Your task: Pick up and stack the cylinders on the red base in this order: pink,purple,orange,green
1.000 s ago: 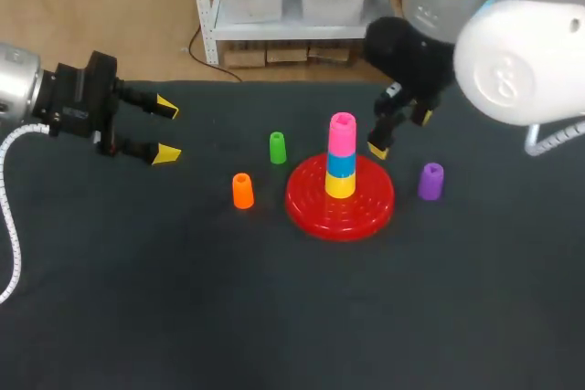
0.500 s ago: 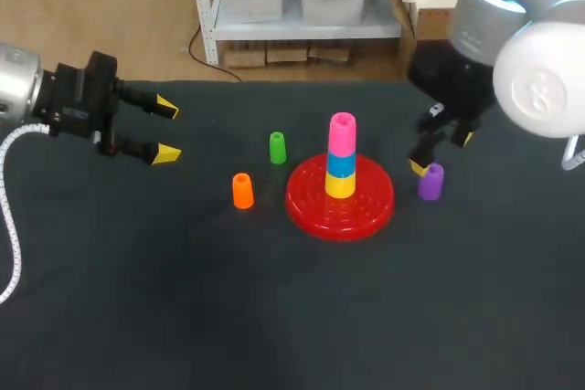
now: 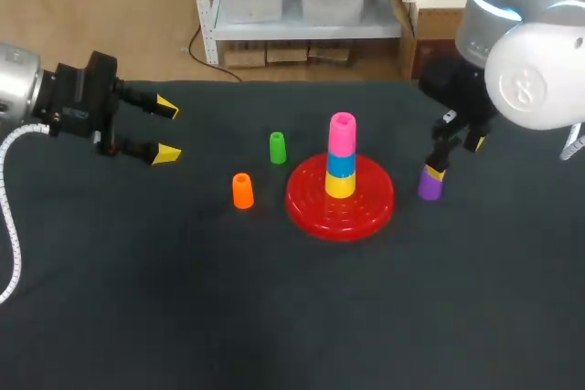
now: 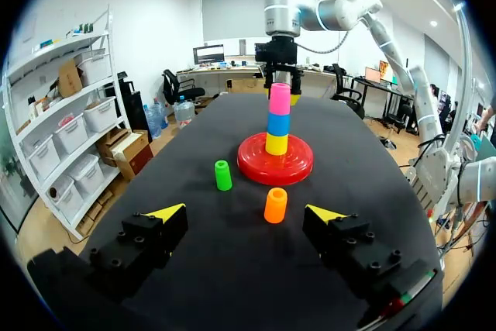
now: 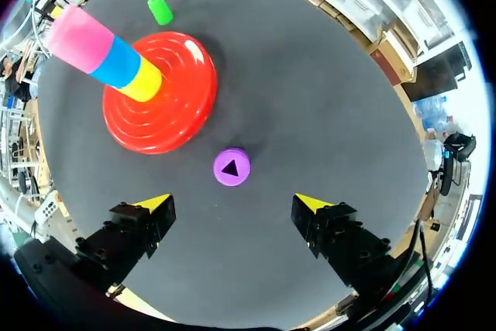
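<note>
Dark bench (image 3: 274, 317): red base (image 3: 309, 205) carries yellow cylinder (image 3: 340, 185), blue cylinder (image 3: 341, 163), pink cylinder (image 3: 342, 132), bottom to top. Purple cylinder (image 3: 430, 184) at base's 3 o'clock, below your right pincer (image 5: 234, 204), wide open, empty. Orange cylinder (image 3: 242, 191) at 9 o'clock, green cylinder (image 3: 278, 147) at 10. Your left pincer (image 3: 166, 131): wide open, empty.

Purple cylinder (image 3: 430, 186): in the head view its top end is covered by the near yellow tip of the right tool (image 3: 454, 158). Only the lower body shows.
Same cylinder, right wrist view: seen end-on, so its sides are hidden.
Right tool tips, left wrist view: mostly behind the pink cylinder (image 4: 280, 98). A sliver of yellow shows beside it.
Red base (image 3: 311, 200): centre is covered by the yellow cylinder (image 3: 340, 185).
Left arm (image 3: 18, 89): cut off at the head view's edge.
Right arm (image 3: 530, 52): cut off at the same view's top corner.
</note>
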`<state>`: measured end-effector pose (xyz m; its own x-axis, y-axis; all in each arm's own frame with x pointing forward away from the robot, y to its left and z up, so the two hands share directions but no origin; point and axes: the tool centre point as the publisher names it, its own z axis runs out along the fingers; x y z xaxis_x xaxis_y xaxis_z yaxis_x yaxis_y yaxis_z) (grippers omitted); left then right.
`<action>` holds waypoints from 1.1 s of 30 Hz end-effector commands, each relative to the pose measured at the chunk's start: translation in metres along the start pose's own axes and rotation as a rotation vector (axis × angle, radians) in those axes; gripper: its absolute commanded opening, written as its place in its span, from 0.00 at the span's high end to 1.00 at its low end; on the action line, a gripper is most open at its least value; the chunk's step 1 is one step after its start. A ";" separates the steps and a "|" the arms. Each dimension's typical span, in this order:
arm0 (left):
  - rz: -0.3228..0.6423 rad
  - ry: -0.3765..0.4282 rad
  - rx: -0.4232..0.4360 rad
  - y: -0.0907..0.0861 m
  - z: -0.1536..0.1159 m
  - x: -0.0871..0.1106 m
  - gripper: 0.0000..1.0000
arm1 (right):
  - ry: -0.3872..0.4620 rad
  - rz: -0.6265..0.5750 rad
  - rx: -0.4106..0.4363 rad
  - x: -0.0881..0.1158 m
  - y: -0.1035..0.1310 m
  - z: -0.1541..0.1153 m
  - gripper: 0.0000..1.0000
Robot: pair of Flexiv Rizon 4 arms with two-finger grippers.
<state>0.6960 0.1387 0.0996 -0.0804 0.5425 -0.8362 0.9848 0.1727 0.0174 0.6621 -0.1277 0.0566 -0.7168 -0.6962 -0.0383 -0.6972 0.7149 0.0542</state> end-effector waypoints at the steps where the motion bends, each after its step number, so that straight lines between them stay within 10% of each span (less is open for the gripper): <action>1: 0.002 -0.002 0.000 0.000 -0.001 0.001 0.00 | 0.003 -0.010 0.006 -0.005 -0.004 0.015 0.00; 17: 0.002 -0.002 0.000 0.000 -0.001 0.001 0.00 | -0.002 -0.093 0.017 -0.022 -0.003 0.032 0.00; 33: 0.002 -0.002 0.000 0.000 -0.001 0.001 0.00 | 0.018 -0.123 0.016 -0.028 0.000 0.036 0.41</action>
<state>0.6960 0.1387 0.0996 -0.0804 0.5425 -0.8362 0.9848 0.1728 0.0174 0.6819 -0.1061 0.0222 -0.6249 -0.7803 -0.0244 -0.7806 0.6241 0.0338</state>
